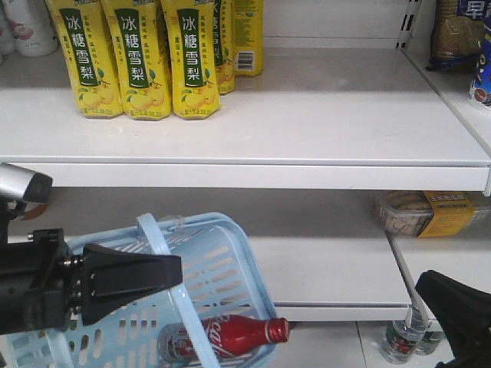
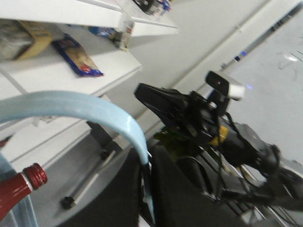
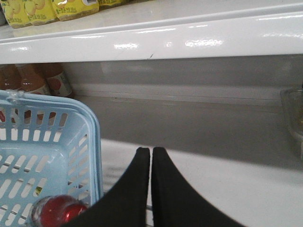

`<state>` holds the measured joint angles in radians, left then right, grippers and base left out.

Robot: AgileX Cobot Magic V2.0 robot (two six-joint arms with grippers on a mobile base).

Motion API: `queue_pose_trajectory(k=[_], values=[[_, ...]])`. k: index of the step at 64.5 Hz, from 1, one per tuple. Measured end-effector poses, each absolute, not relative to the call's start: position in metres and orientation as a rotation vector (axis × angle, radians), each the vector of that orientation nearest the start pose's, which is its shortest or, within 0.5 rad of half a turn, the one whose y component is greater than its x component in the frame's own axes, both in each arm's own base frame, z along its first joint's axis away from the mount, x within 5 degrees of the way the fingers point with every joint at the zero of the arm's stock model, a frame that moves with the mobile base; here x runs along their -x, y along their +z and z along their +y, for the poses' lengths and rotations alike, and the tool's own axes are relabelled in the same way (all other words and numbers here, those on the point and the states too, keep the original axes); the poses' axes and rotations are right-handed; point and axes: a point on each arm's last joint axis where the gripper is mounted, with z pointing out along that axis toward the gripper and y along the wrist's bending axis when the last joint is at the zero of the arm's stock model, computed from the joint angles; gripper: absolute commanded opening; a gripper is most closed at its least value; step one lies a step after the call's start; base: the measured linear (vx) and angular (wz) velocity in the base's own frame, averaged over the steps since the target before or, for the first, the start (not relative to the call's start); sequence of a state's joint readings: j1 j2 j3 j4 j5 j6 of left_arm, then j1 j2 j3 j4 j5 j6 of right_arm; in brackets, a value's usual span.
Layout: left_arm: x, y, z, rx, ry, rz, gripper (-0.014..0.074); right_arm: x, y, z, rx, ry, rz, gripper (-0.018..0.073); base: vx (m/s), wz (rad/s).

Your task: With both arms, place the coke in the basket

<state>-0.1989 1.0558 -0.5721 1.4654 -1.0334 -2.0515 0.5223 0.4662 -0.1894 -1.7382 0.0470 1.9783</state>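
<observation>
The coke (image 1: 222, 337), with its red label and red cap, lies on its side inside the pale blue basket (image 1: 230, 268), cap pointing right. The basket hangs tilted at the lower left. My left gripper (image 1: 176, 270) is shut on the basket's swing handle (image 2: 94, 106), which runs down between the jaws in the left wrist view, where the gripper (image 2: 147, 189) fills the bottom edge. The coke's cap (image 2: 35, 175) shows at that view's left. My right gripper (image 3: 151, 151) is shut on nothing, well right of the basket and the coke.
Yellow pear-drink cartons (image 1: 138, 61) stand on the upper white shelf (image 1: 307, 165). A packaged food tray (image 1: 430, 213) sits on the lower shelf at right. Water bottles (image 1: 403, 337) stand on the floor. Brown bottles (image 3: 33, 78) stand behind the basket.
</observation>
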Motion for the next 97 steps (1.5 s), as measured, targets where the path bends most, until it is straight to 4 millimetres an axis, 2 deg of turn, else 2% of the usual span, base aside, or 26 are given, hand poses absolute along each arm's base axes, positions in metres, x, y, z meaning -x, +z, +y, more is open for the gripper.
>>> queue_pose_trajectory(k=[11, 20, 42, 51, 56, 69, 83, 97], values=[[-0.178, 0.295, -0.103, -0.239, -1.274, 1.932, -0.0006, -0.093, 0.242, 0.049, 0.217, 0.513, 1.767, -0.0005, 0.00, 0.00], [-0.183, 0.291, -0.099, -0.287, -1.134, 1.908, -0.0006, -0.093, 0.242, 0.049, 0.217, 0.513, 1.767, -0.0005, 0.00, 0.00], [-0.184, 0.289, -0.105, -0.488, -0.965, 1.757, -0.0006, -0.093, 0.242, 0.049, 0.218, 0.514, 1.768, -0.0005, 0.00, 0.00], [-0.186, 0.289, -0.105, -0.472, -0.865, 1.718, -0.0006, -0.093, 0.242, 0.049, 0.218, 0.514, 1.768, -0.0005, 0.00, 0.00], [-0.186, 0.287, -0.100, -0.390, -0.818, 1.724, -0.0006, -0.093, 0.242, 0.049, 0.218, 0.514, 1.768, -0.0005, 0.00, 0.00], [-0.162, 0.277, -0.078, -0.203, -0.733, 1.702, -0.0006, -0.093, 0.242, 0.049, 0.218, 0.514, 1.768, -0.0005, 0.00, 0.00], [-0.119, 0.246, -0.056, -0.078, -0.699, 1.647, -0.0006, -0.093, 0.242, 0.049, 0.219, 0.513, 1.767, -0.0005, 0.00, 0.00], [-0.092, 0.211, -0.035, 0.114, -0.676, 1.627, -0.0006, -0.093, 0.242, 0.049, 0.219, 0.513, 1.767, -0.0005, 0.00, 0.00]])
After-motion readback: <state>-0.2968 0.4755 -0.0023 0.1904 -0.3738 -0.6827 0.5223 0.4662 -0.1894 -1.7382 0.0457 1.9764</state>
